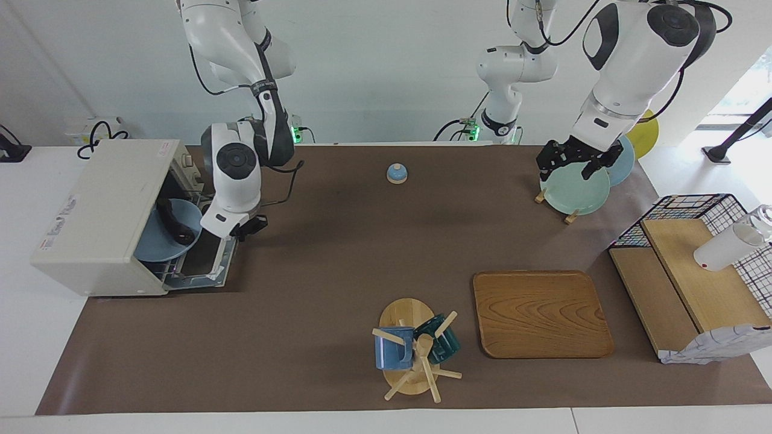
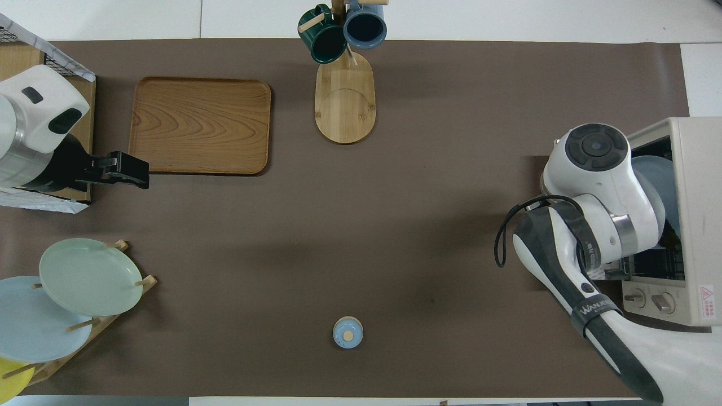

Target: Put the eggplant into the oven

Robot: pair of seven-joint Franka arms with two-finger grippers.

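The eggplant (image 1: 173,224) is seen lying on a blue plate (image 1: 158,247) inside the oven (image 1: 102,211), which stands at the right arm's end of the table with its door (image 1: 208,265) folded down and open. The right gripper (image 1: 244,228) is held just in front of the oven's opening, over the lowered door, and its fingertips are pressed together with nothing between them; in the overhead view it is hidden under the arm's own wrist. The left gripper (image 1: 570,160) is poised over bare tabletop, short of the pale green plate (image 1: 576,190) in the plate rack (image 2: 84,321) at the left arm's end of the table, and its fingers are spread wide with nothing held. A small blue bell (image 1: 397,173) is set near the robots' edge, and a wooden tray (image 1: 541,313) and a mug tree (image 1: 416,355) are placed farther from the robots.
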